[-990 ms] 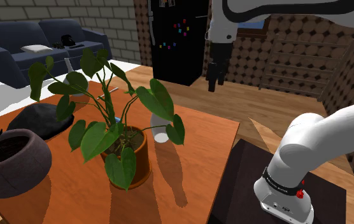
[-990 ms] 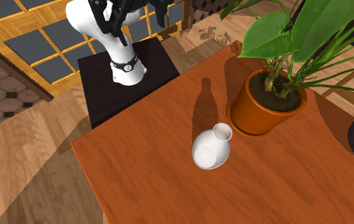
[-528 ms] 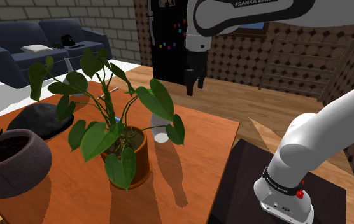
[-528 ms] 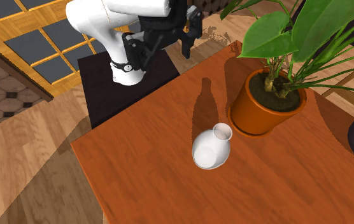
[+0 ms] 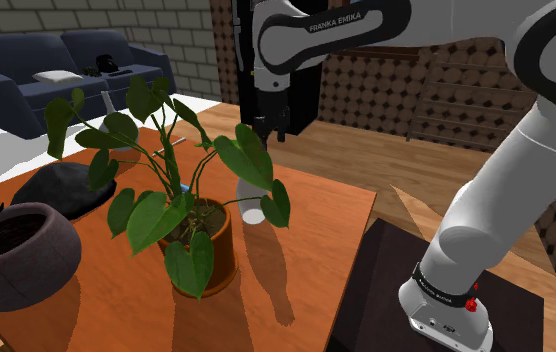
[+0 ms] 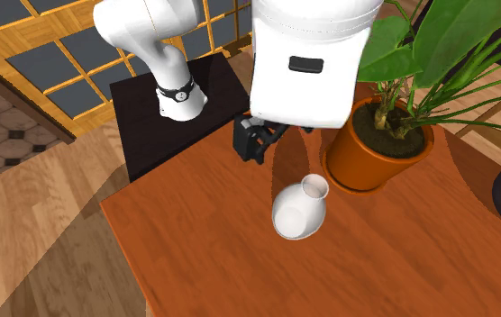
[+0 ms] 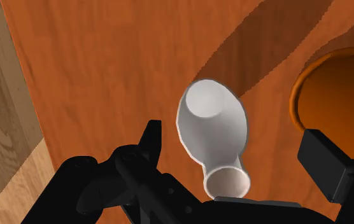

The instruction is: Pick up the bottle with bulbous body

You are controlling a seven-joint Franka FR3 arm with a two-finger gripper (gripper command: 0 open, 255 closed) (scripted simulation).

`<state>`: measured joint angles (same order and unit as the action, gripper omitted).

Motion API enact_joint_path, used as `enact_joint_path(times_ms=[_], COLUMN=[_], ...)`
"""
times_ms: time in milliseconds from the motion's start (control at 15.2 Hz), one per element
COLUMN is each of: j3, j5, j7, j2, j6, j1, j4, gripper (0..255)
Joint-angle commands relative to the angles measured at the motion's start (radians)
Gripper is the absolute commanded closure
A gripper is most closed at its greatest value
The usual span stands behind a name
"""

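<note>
The white bottle is on the orange-brown wooden desk, just beside the orange pot of a big green plant. It has a round, fat body and a short neck with an open mouth. In the second exterior view the mouth points up. The bottle stands upright. In the shoulder view the leaves of the plant cover most of it, and a small white part looks out below one leaf.

The white arm reaches from the dark stand over the desk, and the black pincer hangs in the air above the bottle. Its two fingers are wide apart. In the wrist view the neck of the bottle is between them, but neither finger touches it, so the pincer holds nothing. In the second exterior view the pincer is seen near the bottle, on the side of the stand.

Farther along the desk, on the shoulder view's left, there is a dark round bowl with a bare twig in it, and a dark flat stone-like thing. Behind the desk I see a blue sofa.
</note>
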<state>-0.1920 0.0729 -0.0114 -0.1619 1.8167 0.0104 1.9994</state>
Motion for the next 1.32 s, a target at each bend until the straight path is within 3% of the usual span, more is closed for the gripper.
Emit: enact_joint_path(times_ms=[0, 330, 990, 1056, 1254], j3=[-0.014, -0.033, -0.032, -0.032, -0.032], j5=[-0.019, -0.078, -0.083, -0.084, -0.083], j7=[0.021, 0.066, 0.068, 0.068, 0.069], j2=[0.077, 0.271, 0.291, 0.293, 0.292], j6=[0.026, 0.053, 0.151, 0.150, 0.150], j1=[-0.005, -0.024, -0.025, -0.025, -0.025], j4=[-0.057, -0.232, -0.154, -0.156, -0.155], gripper=[0, 0, 0, 255, 255])
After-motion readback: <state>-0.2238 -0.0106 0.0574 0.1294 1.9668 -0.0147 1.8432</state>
